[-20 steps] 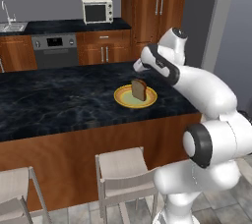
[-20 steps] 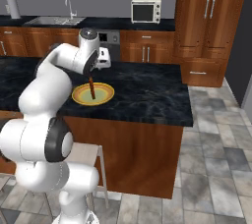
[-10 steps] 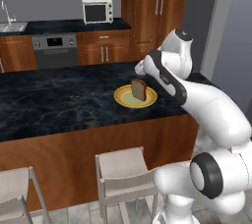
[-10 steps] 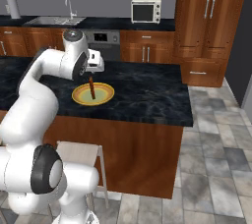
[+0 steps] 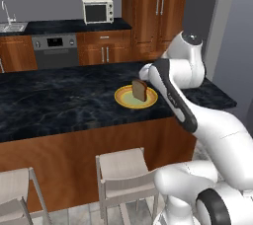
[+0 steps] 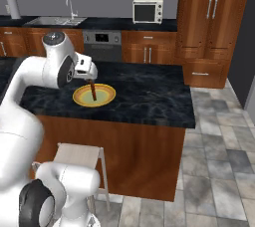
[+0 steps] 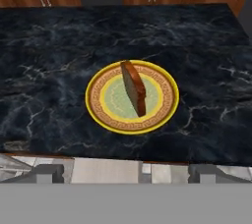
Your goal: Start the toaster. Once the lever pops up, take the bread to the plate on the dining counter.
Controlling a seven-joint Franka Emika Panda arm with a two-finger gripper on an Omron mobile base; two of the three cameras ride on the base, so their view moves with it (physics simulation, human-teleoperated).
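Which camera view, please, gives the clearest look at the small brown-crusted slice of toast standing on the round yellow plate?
The hand view: the brown-crusted slice of toast stands on edge, unobstructed, mid-plate. The left base view shows its tan face, smaller. The right base view shows only a thin brown edge beside the arm.

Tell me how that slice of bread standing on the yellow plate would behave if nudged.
The bread stands on edge on the plate, so a light sideways push would probably tip it flat. It looks thin and small, likely light, and toasted brown, so probably stiff yet crumbly. The plate's surface looks smooth, so the slice may slide before it falls.
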